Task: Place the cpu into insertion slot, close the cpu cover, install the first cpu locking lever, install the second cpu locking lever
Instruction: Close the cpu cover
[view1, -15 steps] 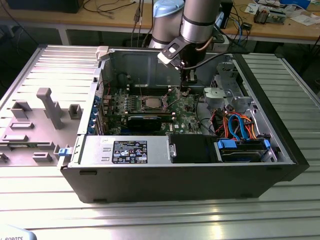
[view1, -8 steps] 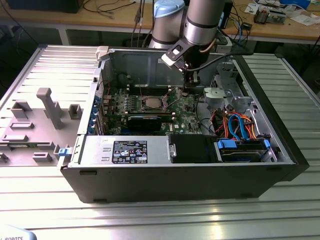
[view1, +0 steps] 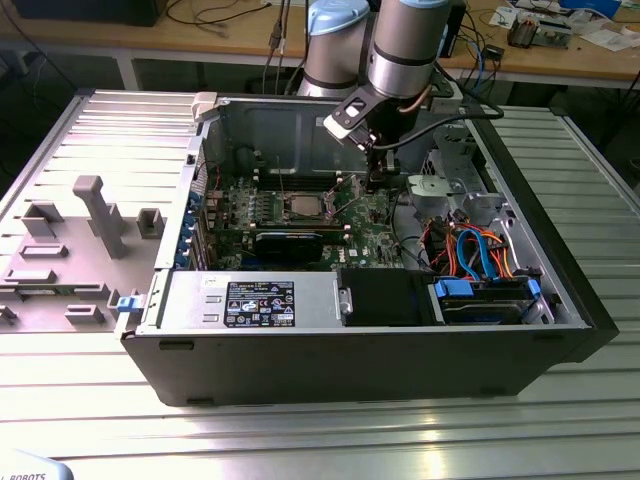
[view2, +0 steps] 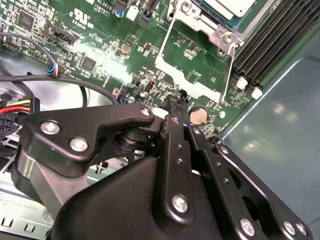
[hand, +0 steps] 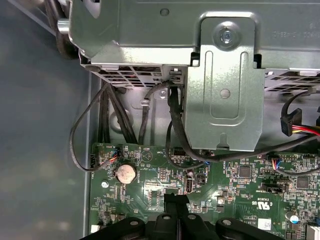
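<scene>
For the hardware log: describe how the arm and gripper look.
The arm is a silver-grey tube with a pale blue joint cap; a black cable loops off its wrist. The gripper is matte black, built of jointed link bars studded with silver screw heads.

Motherboard: green, fine white print. Cpu: dull silver-grey. Gripper: matt black, silver screw heads. Memory slots: black, white end latches. Coin battery: silver. Drive cage: black, blue tabs. Cables: orange, blue, red. Computer case: black outside, grey inside. Power supply: silver, 1 black label. Table: pale grey, ribbed in parallel strips.
</scene>
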